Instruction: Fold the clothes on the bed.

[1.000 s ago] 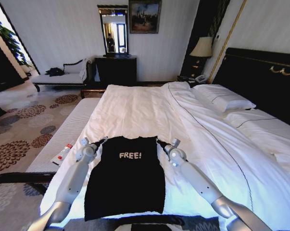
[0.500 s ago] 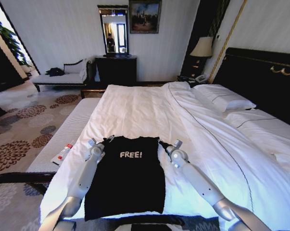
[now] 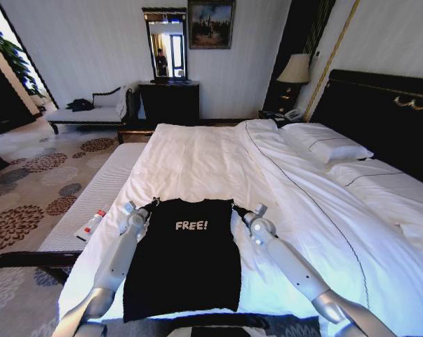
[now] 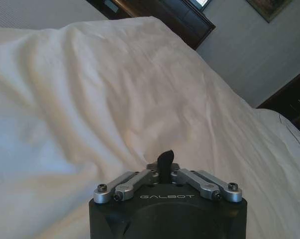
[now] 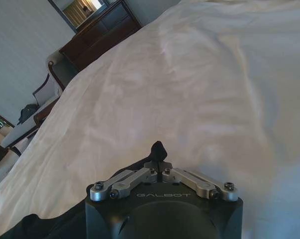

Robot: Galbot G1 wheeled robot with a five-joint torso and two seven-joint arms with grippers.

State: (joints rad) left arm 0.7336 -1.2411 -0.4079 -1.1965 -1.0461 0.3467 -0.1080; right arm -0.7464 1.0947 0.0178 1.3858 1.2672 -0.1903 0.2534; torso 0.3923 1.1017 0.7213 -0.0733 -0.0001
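Grippers sit at the two far corners of the black T-shirt (image 3: 183,256): the left gripper (image 3: 153,204) has its fingers pinched together at the shirt's left shoulder corner, though whether cloth is caught between them cannot be told, and the right gripper (image 3: 234,209) is clamped on the shirt's right shoulder corner, with black fabric bunched against its closed fingers (image 5: 158,151) in the right wrist view. Shirt lies flat on the white bed (image 3: 218,158), near the edge closest to the robot, its long axis running away from the robot and the "FREE!" lettering (image 3: 191,225) at the far end.
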